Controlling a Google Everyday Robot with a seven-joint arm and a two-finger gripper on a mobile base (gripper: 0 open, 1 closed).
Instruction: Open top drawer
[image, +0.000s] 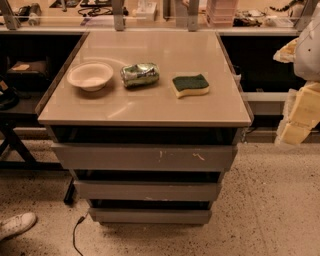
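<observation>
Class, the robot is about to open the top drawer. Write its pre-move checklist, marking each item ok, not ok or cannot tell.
1. Top drawer located, front in full view: ok.
2. Dark gap above its handle-less front to hook into: ok.
3. Gripper at the drawer: not ok; it hangs at the picture's right edge, well right of the drawer.
4. Bowl, crushed can and sponge set back from the countertop's front edge: ok.
5. Shoe and cable on the floor, left of the drawer's path: ok.
</observation>
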